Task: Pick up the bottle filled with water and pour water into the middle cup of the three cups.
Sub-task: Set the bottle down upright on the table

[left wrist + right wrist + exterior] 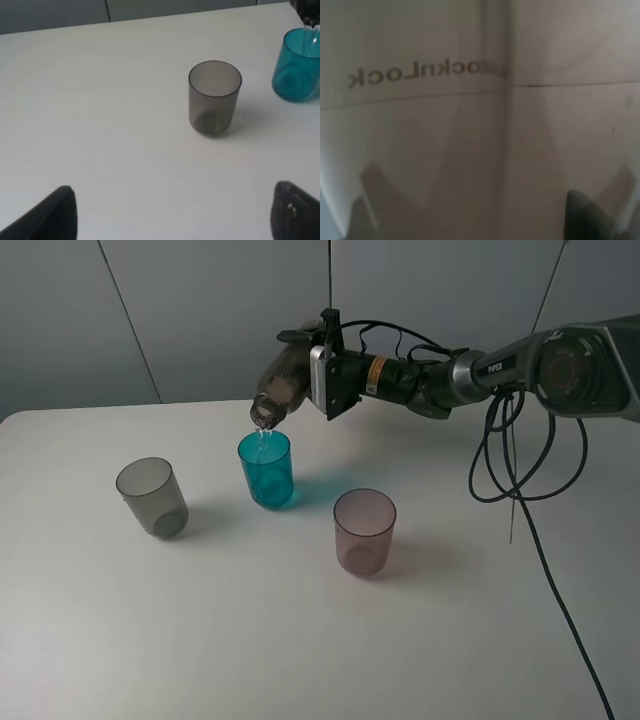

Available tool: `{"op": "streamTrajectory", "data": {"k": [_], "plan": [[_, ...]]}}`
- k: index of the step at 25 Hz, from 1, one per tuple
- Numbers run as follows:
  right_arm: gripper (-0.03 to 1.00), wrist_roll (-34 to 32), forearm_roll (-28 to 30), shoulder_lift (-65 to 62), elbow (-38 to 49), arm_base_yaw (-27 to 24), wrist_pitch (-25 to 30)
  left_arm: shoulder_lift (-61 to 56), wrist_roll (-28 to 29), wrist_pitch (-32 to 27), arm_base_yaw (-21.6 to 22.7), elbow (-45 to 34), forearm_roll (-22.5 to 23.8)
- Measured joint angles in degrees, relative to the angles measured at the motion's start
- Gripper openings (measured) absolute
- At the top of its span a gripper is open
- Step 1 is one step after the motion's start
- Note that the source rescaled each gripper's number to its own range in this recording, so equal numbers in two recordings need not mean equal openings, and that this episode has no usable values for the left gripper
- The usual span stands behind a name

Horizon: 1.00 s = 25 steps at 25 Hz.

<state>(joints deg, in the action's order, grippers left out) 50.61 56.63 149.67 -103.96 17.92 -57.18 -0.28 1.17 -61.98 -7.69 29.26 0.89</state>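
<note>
Tilted bottle streams water into the middle cup.

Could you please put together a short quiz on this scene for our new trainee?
1. Into which cup is the tilted bottle pouring water?
A. smoky grey cup
B. teal cup
C. pinkish-mauve cup
2. True or false: the left gripper is holding a cup.
3. Fill in the blank: the bottle is held by the ___ gripper.

Key:
1. B. The bottle's mouth is just above the teal cup's rim.
2. False. It is open and holds nothing.
3. Right: the right gripper is closed on the bottle's body.
</note>
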Motion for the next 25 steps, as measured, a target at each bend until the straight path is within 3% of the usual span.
{"op": "streamTrajectory", "data": {"k": [25], "plan": [[0.00, 3.92, 1.27, 0.00, -0.07, 0.00, -0.33, 0.00, 0.00, 0.00, 0.00, 0.00, 0.00]]}}
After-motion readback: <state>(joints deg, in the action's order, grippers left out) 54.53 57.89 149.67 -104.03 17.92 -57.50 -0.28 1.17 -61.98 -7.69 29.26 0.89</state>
